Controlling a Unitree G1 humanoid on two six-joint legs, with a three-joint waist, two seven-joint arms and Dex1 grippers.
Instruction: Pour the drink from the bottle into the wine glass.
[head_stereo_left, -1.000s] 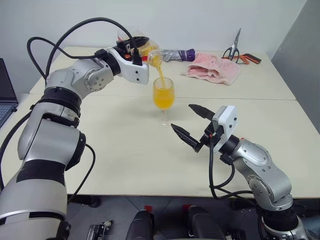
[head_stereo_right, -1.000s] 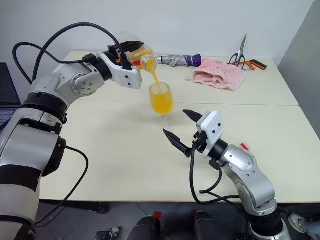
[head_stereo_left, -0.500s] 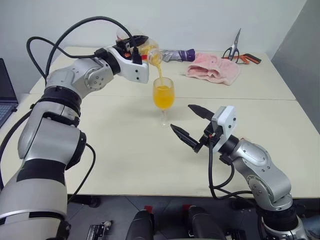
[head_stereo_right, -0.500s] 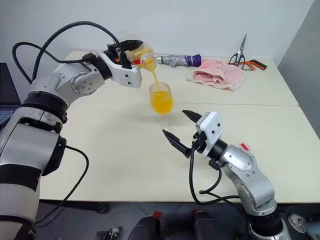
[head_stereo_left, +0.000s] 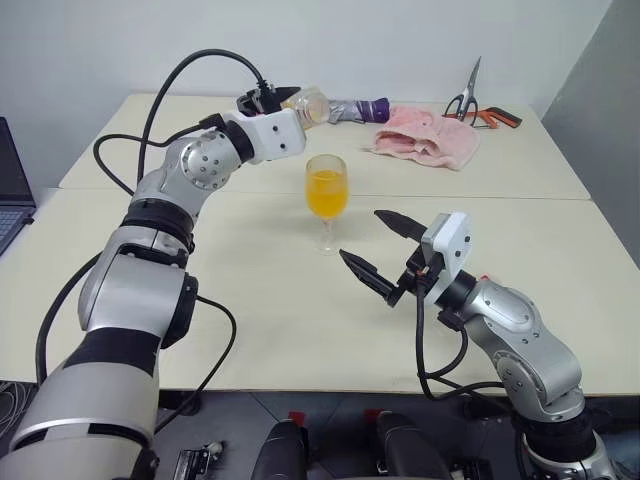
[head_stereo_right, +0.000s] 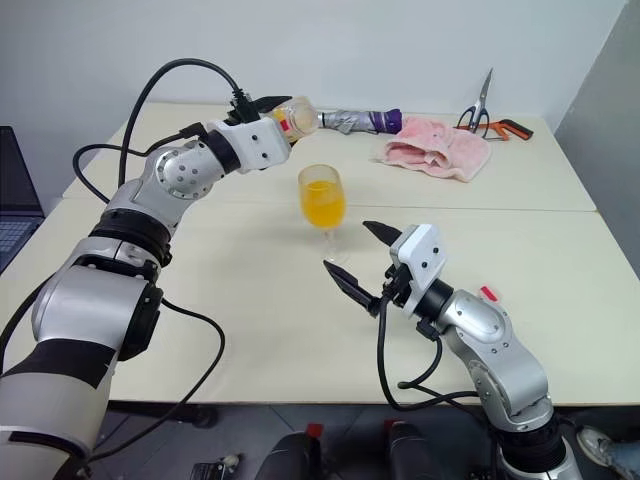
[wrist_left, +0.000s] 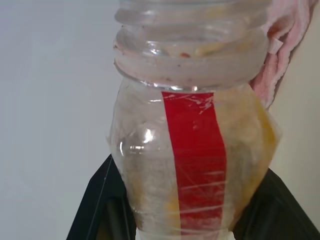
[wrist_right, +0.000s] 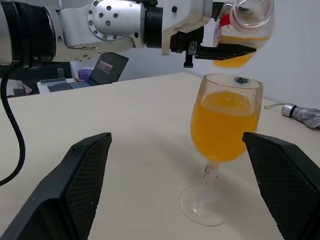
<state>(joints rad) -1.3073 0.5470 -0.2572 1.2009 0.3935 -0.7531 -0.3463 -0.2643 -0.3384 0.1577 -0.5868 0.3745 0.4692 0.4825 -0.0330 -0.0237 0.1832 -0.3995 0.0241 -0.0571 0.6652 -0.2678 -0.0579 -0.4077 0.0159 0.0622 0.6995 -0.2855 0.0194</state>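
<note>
- Presently, left gripper (head_stereo_right: 268, 108): fingers clamped on the bottle (head_stereo_right: 296, 115), held near level above and behind the glass (head_stereo_right: 322, 197), mouth pointing toward the robot's right.
- Bottle: clear plastic, red label stripe, uncapped. The left wrist view shows a small residue of drink (wrist_right: 232, 59) low in the body; no stream leaves the mouth.
- Glass: upright on the table (head_stereo_left: 250, 290), below and just forward of the left gripper, and just beyond the right gripper's tips. Bowl filled with orange drink to well over half; thin stem, round foot flat on the table.
- Right gripper (head_stereo_left: 375, 250): fingers spread wide, empty, hovering well above the table on the near side of the glass, one finger to each side of it in the right wrist view, touching nothing.
- Also beyond the left gripper: folded umbrella (head_stereo_left: 355, 109), pink cloth (head_stereo_left: 425, 137), scissors (head_stereo_left: 478, 105) at the far edge.
- Step in hand, as judged: pour is finished or nearly so; bottle is being righted.
- Handling advice: bring the mouth fully up before carrying the bottle sideways, so that the residue does not drip on the table. Lift clear of the rim; a knock there would tip a top-heavy, well-filled glass. Keep the right gripper off the stem. Set the bottle down upright, well apart from the glass.
</note>
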